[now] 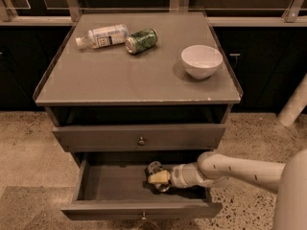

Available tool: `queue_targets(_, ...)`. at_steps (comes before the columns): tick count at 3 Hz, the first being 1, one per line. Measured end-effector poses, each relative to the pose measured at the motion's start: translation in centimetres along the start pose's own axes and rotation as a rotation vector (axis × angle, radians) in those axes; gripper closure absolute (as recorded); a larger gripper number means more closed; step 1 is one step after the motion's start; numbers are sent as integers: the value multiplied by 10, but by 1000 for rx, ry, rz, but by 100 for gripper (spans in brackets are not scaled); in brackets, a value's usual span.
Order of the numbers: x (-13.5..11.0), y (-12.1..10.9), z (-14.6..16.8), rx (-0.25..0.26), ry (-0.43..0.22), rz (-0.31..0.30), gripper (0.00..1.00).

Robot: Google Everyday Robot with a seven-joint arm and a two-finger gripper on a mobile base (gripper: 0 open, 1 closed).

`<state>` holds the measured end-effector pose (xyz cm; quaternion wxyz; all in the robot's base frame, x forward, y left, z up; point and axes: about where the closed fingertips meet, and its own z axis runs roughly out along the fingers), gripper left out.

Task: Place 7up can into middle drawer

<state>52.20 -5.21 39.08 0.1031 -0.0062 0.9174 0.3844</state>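
Big grey cabinet [134,80] w/ the middle drawer [110,181] pulled out, & a white arm [240,169] reaches into it from the right. On top are a white bowl [201,61], a clear bottle [102,36] lying down & a dark green can [141,40] lying just beside it. Inside the drawer, towards its right side, the gripper [158,177] has its fingers opening at the 7up can [154,168], w/ one shiny end poking out.

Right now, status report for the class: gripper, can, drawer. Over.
Gripper in the open drawer, opening at the can. Bowl, bottle, green can on top, not in the way.
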Motion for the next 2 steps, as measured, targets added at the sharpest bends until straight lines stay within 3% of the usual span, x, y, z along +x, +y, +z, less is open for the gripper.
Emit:
queue_targets(1,0,0,0,0,0,0,0)
queue_targets(2,0,0,0,0,0,0,0)
